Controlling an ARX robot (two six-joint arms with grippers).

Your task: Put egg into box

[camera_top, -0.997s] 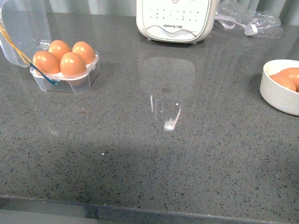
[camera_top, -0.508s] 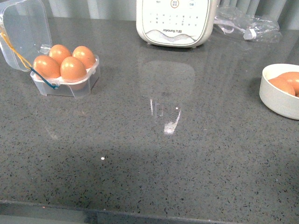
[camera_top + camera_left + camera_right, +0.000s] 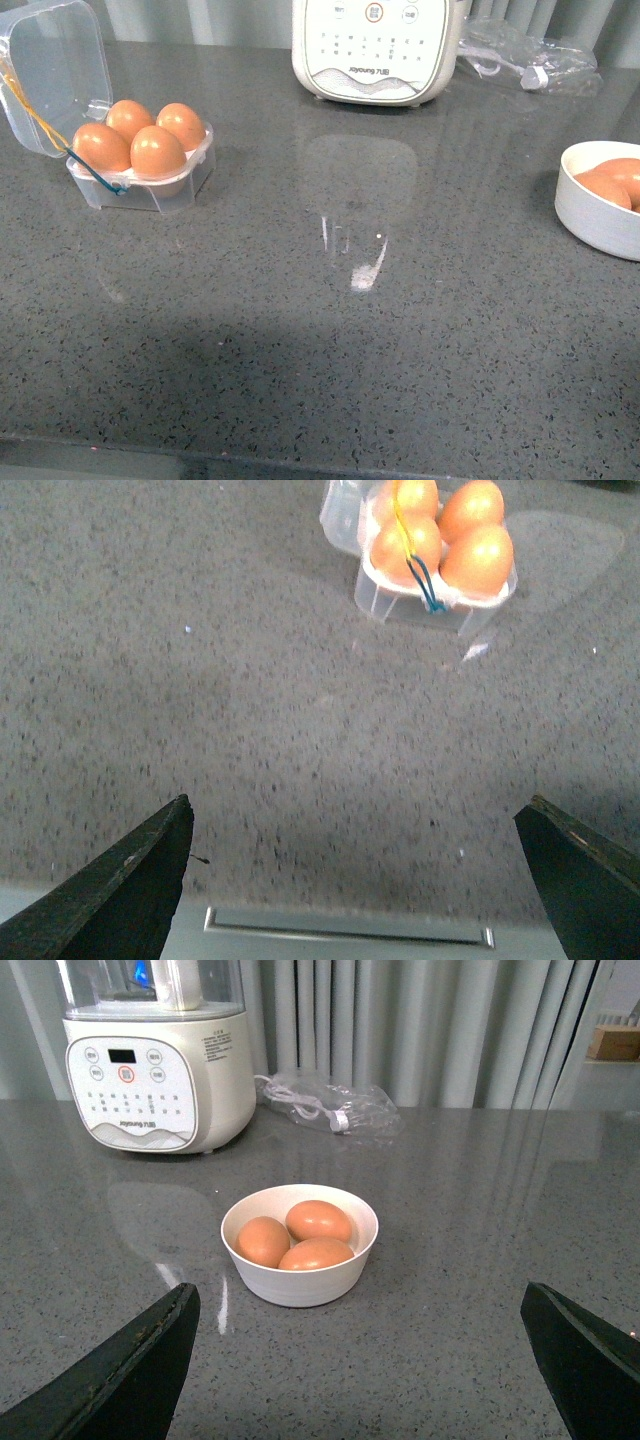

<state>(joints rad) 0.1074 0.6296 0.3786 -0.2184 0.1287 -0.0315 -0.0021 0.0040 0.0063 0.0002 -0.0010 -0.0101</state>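
Four eggs (image 3: 157, 150) fill the open box (image 3: 150, 192) at the desk's (image 3: 330, 340) left; bowl (image 3: 590, 215) of spare eggs (image 3: 300, 1235) far right, appliance (image 3: 375, 50) behind. Left pincer (image 3: 358, 815) and right pincer (image 3: 360, 1295) gape, empty. Everything sits slightly lower in frame than before

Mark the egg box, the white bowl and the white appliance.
box (image 3: 155, 195), front view, on its clear front wall below the eggs.
white bowl (image 3: 300, 1286), right wrist view, on its outer wall.
white appliance (image 3: 372, 62), front view, on its control panel.

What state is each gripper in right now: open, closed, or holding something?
Left gripper: open, holding nothing.
Right gripper: open, holding nothing.
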